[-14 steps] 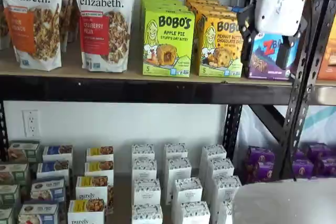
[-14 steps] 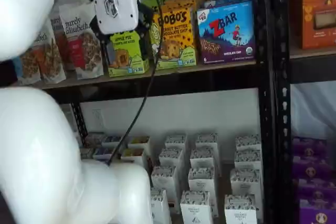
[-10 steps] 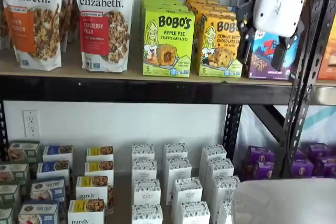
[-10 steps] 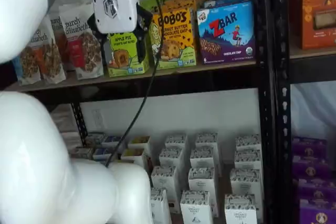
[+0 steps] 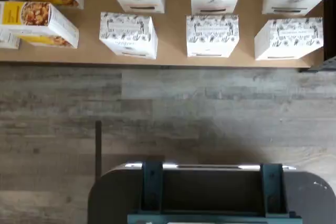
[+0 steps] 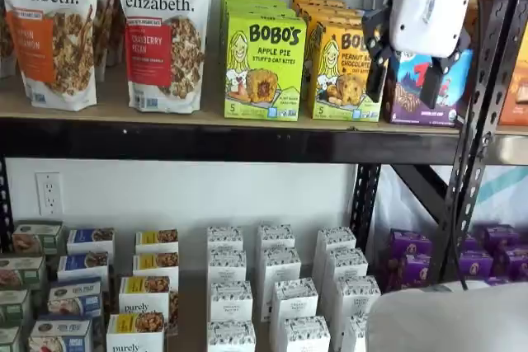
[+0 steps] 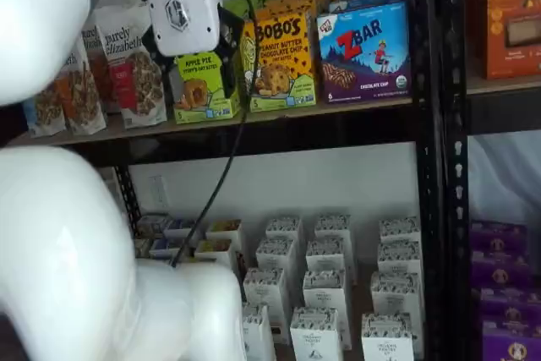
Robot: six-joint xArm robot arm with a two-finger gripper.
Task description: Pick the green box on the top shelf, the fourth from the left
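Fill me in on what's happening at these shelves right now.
A robot arm is going for the green box of Bobo's Apple Pie oat bites on the top shelf. Its hand hangs in front of that shelf with the black fingers spread open and nothing between them. In a shelf view it sits off to the side, in front of the yellow Bobo's box and the ZBar box. The green box stands untouched in its row.
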